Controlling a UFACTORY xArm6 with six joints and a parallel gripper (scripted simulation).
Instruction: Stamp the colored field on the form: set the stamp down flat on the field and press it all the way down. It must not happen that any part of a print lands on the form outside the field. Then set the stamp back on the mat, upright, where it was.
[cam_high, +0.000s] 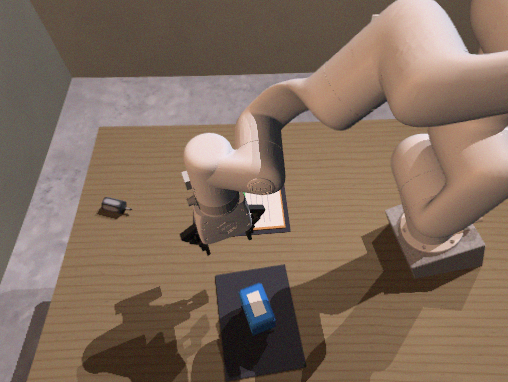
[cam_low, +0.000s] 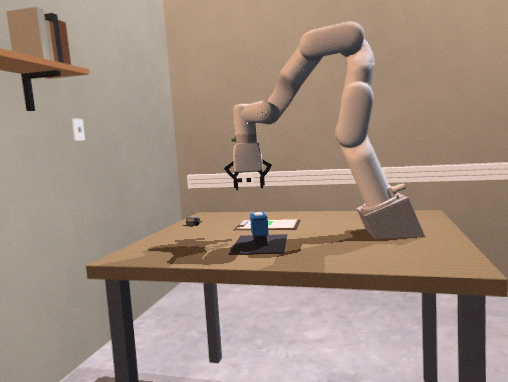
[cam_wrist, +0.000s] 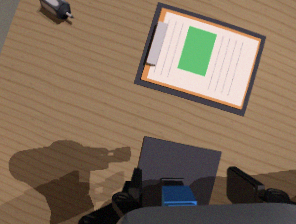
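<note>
The blue stamp (cam_high: 257, 308) stands upright on the dark mat (cam_high: 259, 320) near the table's front; it also shows in the side view (cam_low: 258, 223) and at the bottom edge of the wrist view (cam_wrist: 178, 195). The form on its clipboard (cam_wrist: 200, 57) has a green field (cam_wrist: 197, 51) and lies beyond the mat; in the overhead view the arm covers most of it (cam_high: 272, 210). My gripper (cam_low: 248, 185) (cam_high: 222, 240) is open and empty. It hangs high above the table, well over the stamp, and points down.
A small dark grey object (cam_high: 114, 205) lies on the table's left side, also in the wrist view (cam_wrist: 56, 7). The arm's base (cam_high: 434, 245) stands at the right. A shelf with books (cam_low: 35, 45) is on the left wall.
</note>
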